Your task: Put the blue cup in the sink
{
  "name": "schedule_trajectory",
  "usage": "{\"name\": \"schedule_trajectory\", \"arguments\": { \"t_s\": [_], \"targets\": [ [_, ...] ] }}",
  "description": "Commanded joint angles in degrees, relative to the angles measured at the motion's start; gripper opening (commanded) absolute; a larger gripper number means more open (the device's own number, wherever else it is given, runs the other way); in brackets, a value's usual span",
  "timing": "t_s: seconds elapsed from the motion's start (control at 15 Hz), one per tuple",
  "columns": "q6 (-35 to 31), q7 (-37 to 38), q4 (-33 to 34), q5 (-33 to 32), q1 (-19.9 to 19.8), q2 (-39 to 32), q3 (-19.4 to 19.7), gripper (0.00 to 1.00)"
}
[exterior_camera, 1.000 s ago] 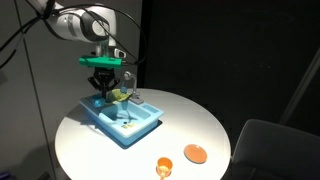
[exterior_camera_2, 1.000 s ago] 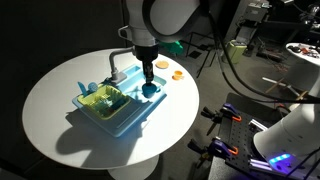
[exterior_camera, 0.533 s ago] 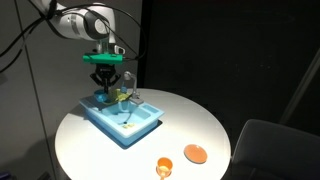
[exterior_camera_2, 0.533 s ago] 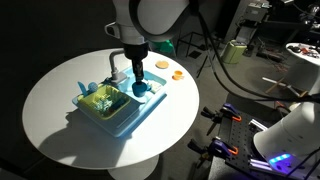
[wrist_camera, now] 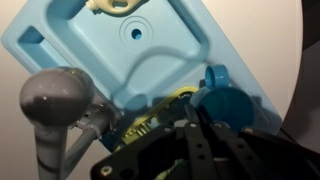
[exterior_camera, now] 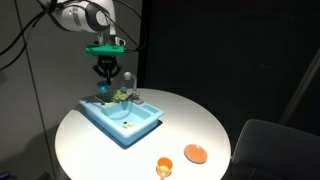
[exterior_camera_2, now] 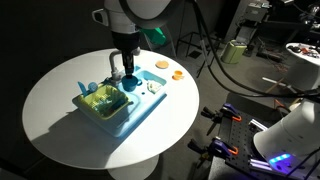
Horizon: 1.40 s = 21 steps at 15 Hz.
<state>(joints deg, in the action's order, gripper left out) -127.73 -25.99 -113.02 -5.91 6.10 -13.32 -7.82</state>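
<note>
- While one smooth round white table (exterior_camera: 205,125) bears everything, the single white jointed arm (exterior_camera: 82,18) reaches down, its gripper (exterior_camera_2: 127,77) vertical over the sink's faucet end.
- One light-blue rectangular plastic sink (exterior_camera: 128,122), with one grey faucet (wrist_camera: 55,98).
- One flat orange disc (exterior_camera: 195,154) and one orange cup (exterior_camera: 163,167) lie near and right of the sink in an exterior view.
- One round teal blue cup (exterior_camera_2: 130,85) is pinched between narrow fingers, above the sink.

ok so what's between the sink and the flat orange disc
Just bare white tabletop between the sink and the orange disc, nothing on that stretch; an exterior view shows it.
</note>
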Motion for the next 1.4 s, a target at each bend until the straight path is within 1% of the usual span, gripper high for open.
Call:
{"name": "schedule_trajectory", "arguments": {
  "t_s": [0.0,0.07,0.13,0.2,0.53,0.6,0.73,1.33],
  "targets": [
    [1.92,0.17,0.92,0.64,-0.41,-0.38,-0.38,0.01],
    [2.11,0.32,0.72,0.82,-0.49,-0.33,-0.33,0.01],
    [0.80,0.11,0.10,-0.01,-0.31,-0.11,-0.35,0.01],
    [0.90,0.12,0.06,0.00,-0.32,-0.17,-0.35,0.05],
    [0.89,0.12,0.03,0.00,-0.32,-0.30,-0.36,0.05],
    [0.89,0.12,0.03,0.00,-0.32,-0.30,-0.36,0.01],
    [0.15,0.10,-0.16,0.76,-0.82,-0.25,-0.18,0.01],
    [-3.31,5.01,4.95,1.18,0.70,-5.26,-0.98,0.01]
  ]
}}
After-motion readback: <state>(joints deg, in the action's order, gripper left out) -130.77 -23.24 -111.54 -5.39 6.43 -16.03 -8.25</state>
